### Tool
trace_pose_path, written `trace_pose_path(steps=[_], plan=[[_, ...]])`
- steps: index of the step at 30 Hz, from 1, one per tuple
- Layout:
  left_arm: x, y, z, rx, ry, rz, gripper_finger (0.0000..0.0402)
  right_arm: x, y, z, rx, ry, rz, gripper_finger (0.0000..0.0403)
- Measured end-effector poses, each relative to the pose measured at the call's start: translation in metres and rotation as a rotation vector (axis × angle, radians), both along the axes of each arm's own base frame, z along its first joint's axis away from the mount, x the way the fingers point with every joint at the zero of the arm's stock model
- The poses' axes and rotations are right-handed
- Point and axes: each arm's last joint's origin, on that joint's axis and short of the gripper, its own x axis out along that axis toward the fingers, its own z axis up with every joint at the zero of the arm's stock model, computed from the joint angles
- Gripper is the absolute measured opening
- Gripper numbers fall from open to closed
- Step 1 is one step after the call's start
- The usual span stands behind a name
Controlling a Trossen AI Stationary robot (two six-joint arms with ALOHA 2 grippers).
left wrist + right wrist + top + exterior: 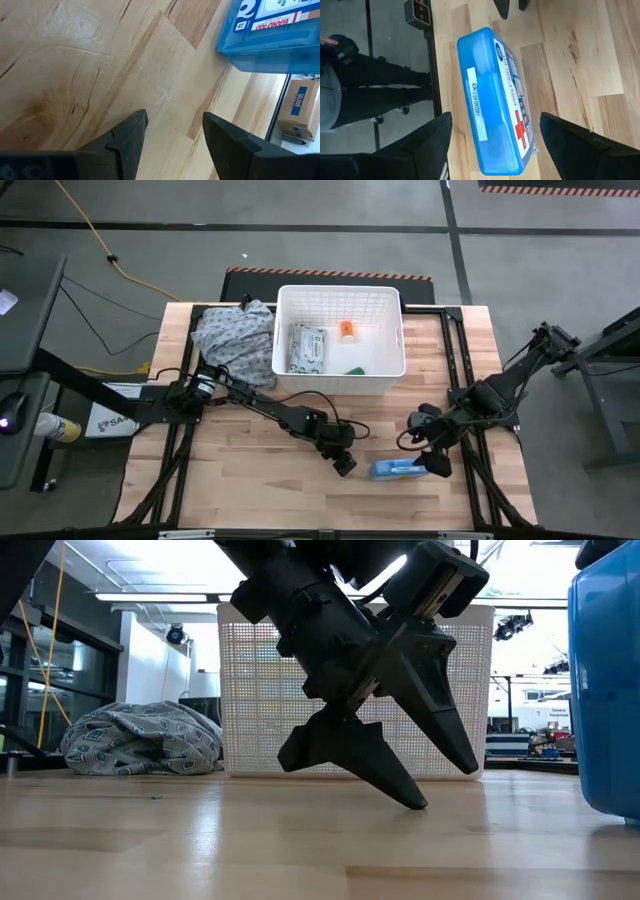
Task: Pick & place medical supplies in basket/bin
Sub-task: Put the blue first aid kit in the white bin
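Observation:
The blue box [397, 469] stands on its long narrow side near the table's near edge, also seen in the right wrist view [495, 100]. My right gripper [432, 461] hangs well above its right end, open and touching nothing. My left gripper [345, 463] is open to the left of the box, pointing down at bare wood [175, 114]. The white basket [390, 315] holds the grey-white wipes pack [307, 348], the orange bottle [346, 331] and the green tube [355, 369]. No white tube is in view.
The grey patterned cloth heap [236, 340] lies against the basket's left wall. Bare wood spreads across the table's near left part [230, 480]. The table's near edge is close to the box. A person's legs [365, 85] show on the floor beyond the table.

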Motion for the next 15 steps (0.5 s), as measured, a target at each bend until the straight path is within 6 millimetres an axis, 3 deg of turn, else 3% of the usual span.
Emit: trace_pose_path(steps=[15], plan=[[0.0, 0.0, 0.0, 0.002, -0.001, -0.001, 0.0239, 0.0, 0.0005, 0.0002, 0.032, 0.021, -0.03, 0.0294]])
